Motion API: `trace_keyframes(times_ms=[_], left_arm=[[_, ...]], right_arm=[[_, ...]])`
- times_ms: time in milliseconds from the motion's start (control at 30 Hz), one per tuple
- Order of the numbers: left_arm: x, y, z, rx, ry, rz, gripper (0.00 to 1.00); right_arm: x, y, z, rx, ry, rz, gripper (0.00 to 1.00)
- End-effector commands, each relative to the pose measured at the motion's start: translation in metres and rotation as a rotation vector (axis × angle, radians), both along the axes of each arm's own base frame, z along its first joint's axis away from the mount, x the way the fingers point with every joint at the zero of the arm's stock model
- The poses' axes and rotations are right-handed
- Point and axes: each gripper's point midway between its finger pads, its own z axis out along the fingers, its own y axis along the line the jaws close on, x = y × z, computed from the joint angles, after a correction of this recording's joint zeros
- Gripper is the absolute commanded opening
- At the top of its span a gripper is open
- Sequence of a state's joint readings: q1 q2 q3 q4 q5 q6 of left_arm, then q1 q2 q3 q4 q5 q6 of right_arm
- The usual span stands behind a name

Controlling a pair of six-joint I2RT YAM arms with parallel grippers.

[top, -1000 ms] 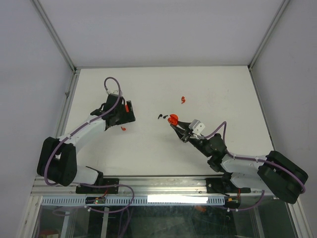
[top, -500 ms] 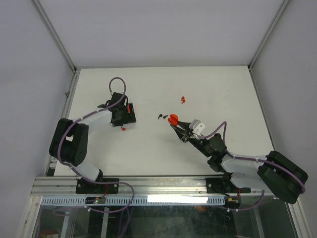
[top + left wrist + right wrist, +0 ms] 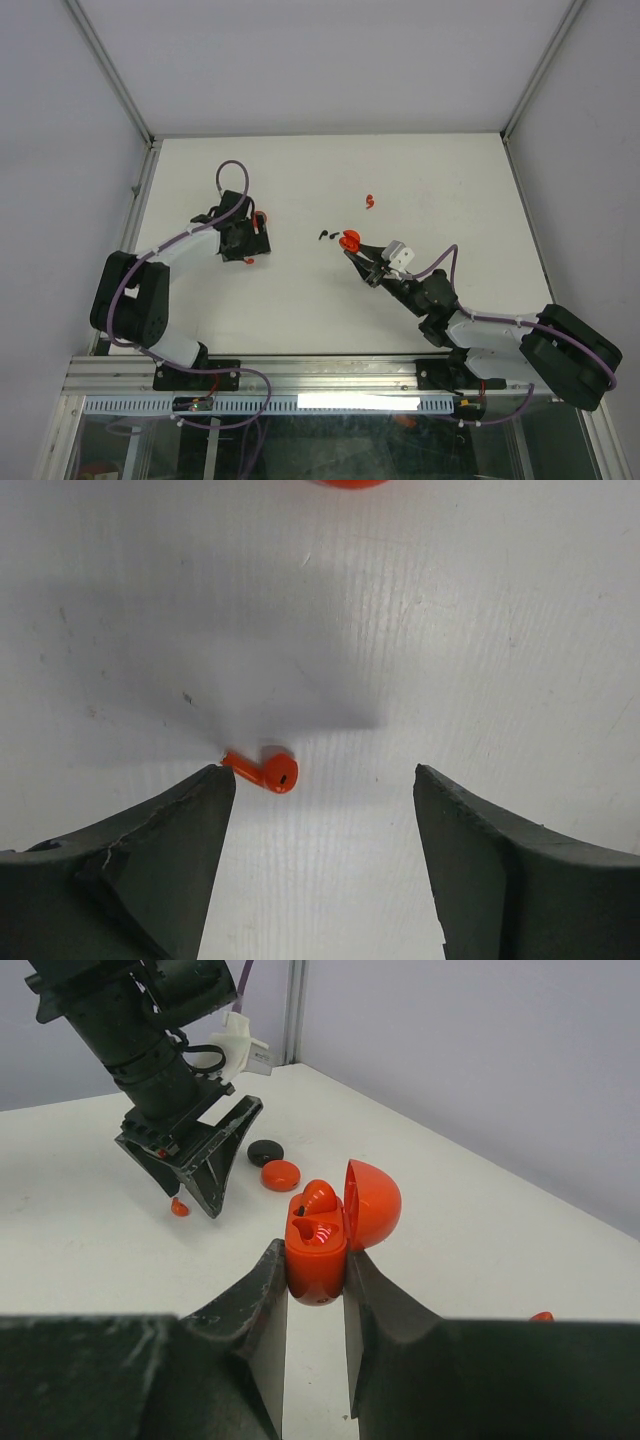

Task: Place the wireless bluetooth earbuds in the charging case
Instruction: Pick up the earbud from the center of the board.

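Earbud point(image 3: 268, 771) now just under spread left hand point(image 3: 323, 780)

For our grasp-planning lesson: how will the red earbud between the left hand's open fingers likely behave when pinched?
The red earbud looks like hard glossy plastic: probably stiff, light, possibly slippery. Its rounded head and thin stem suggest it could pivot on the smooth table. It lies near one finger of the left hand, so may get nudged first.
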State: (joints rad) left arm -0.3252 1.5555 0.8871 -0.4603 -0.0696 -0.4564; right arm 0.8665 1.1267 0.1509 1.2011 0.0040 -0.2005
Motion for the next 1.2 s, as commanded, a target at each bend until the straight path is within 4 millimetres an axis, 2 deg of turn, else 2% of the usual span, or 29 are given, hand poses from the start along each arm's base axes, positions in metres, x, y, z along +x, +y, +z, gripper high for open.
trace_keyframes(times_ms=[0, 233, 467, 667, 767, 1167], left_arm=[[-0.007, 0.001, 0.020, -0.028, -0.028, -0.012, 0.74], [-0.021, -0.015, 0.016, -0.071, 0.014, -0.072, 0.71], [0.002, 0.007, 0.037, 0.077, -0.066, -0.063, 0.69], [0.006, 0.016, 0.028, 0.193, -0.019, -0.159, 0.55], [0.004, 0.016, 0.024, 0.240, -0.002, -0.223, 0.50], [0.012, 0.010, 0.009, 0.343, 0.067, -0.371, 0.48]], right_arm=[[-0.001, -0.002, 0.021, 0.067, -0.036, -0.007, 0.00], [-0.001, -0.001, 0.020, 0.069, -0.030, -0.001, 0.00], [-0.001, 0.000, 0.018, 0.067, -0.023, 0.002, 0.00], [0.001, -0.003, 0.017, 0.068, -0.020, -0.013, 0.00], [0.002, -0.003, 0.017, 0.066, -0.020, -0.016, 0.00], [0.002, 0.000, 0.014, 0.072, -0.005, -0.004, 0.00]])
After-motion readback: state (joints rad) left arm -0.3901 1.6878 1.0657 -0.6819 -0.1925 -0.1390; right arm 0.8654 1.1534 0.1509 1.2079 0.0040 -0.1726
